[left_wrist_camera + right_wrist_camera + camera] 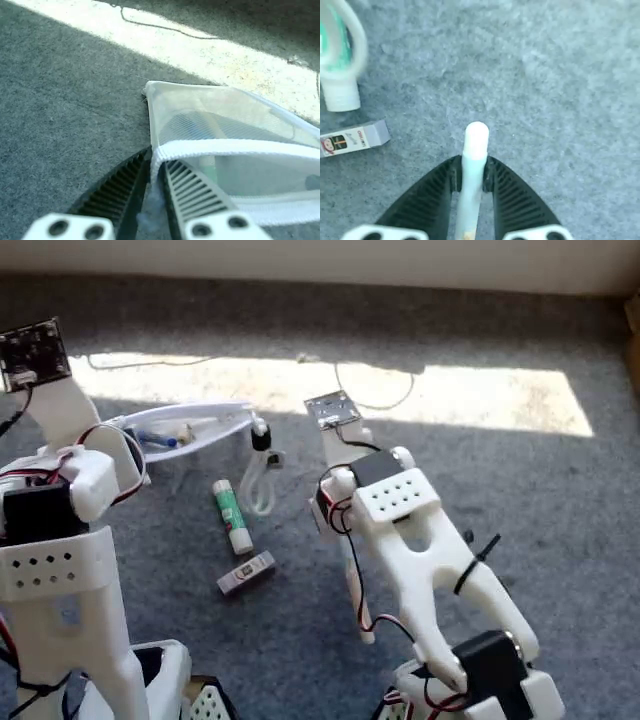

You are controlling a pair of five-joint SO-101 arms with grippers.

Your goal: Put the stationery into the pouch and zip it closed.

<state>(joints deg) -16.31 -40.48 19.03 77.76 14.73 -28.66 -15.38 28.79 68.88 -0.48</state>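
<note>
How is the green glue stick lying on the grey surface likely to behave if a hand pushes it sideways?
The glue stick is a round tube lying on its side, so it would probably roll rather than slide. The fuzzy grey surface should slow it soon. It looks rigid and small, so likely light and firm to pinch.

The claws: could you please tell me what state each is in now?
Left claw: closed on the edge of the pouch.
Right claw: closed on a white pen.
</note>
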